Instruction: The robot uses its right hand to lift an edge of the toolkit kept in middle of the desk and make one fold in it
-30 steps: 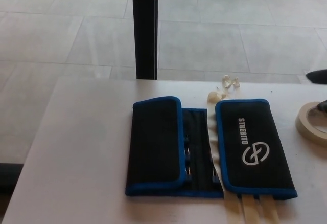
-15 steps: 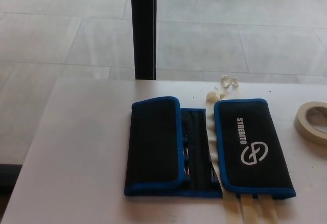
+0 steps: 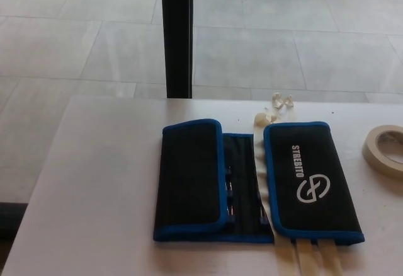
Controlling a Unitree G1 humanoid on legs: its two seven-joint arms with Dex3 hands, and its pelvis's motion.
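A black toolkit [image 3: 252,184] with blue piping is shown lying flat on a pale bench [image 3: 101,194], near the middle of the bench and towards its near edge. Both side panels are seen folded inward: the left flap [image 3: 191,172] covers the left part of the roll, and the right flap [image 3: 312,181], bearing a white printed logo and lettering, covers the right part. Between the two flaps a narrow open strip [image 3: 242,181] of the interior is exposed, in which small tool tips are faintly visible. The long axis of each folded panel runs from near to far, the right flap being angled slightly so that its near end lies further right than its far end. Strips of masking tape are seen emerging from beneath the near edge of the right flap, and crumpled bits of tape lie at the far end, just beyond the toolkit. A roll of masking tape [image 3: 384,148] rests at the right edge of the bench, well apart from the toolkit. A dark vertical post [image 3: 177,33] stands beyond the bench against a tiled floor [image 3: 283,30]. Neither hand is in view, so the state of the fingers cannot be told.
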